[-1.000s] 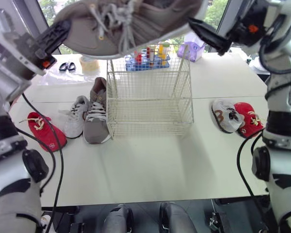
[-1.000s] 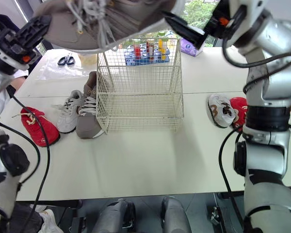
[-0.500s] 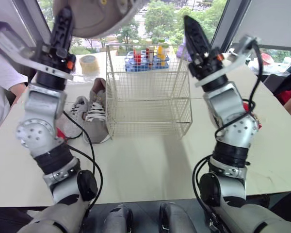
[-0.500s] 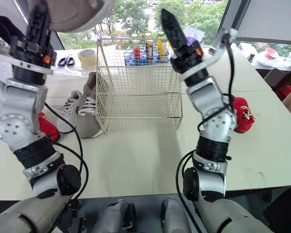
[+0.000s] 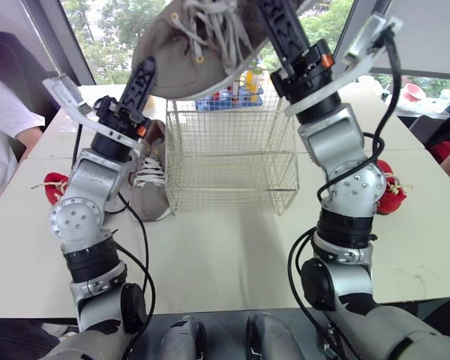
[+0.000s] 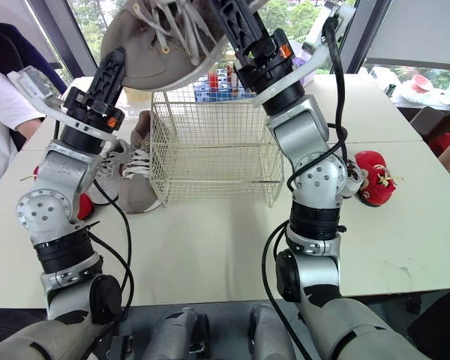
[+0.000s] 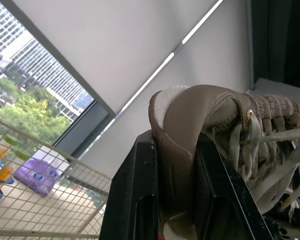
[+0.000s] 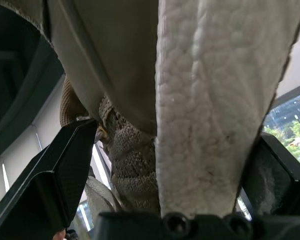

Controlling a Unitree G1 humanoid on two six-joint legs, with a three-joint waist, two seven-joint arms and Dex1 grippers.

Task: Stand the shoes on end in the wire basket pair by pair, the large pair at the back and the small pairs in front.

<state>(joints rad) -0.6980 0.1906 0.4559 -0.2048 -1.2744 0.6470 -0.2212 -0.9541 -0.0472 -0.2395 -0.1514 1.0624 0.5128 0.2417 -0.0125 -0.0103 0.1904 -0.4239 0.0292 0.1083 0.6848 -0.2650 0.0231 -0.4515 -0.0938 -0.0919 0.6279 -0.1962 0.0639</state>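
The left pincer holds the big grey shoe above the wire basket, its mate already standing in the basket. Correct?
Not quite. The left pincer holds the big grey shoe above the wire basket, but its mate lies on the table left of the basket, as the left eye view shows.

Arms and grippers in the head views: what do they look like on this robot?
The left arm and right arm are silver-grey, built of rounded joint housings with black bands between them. Black cables loop loosely alongside each. The fingers are black, flat and tapered, with a small orange mark at their base and a pale bracket at the wrist.
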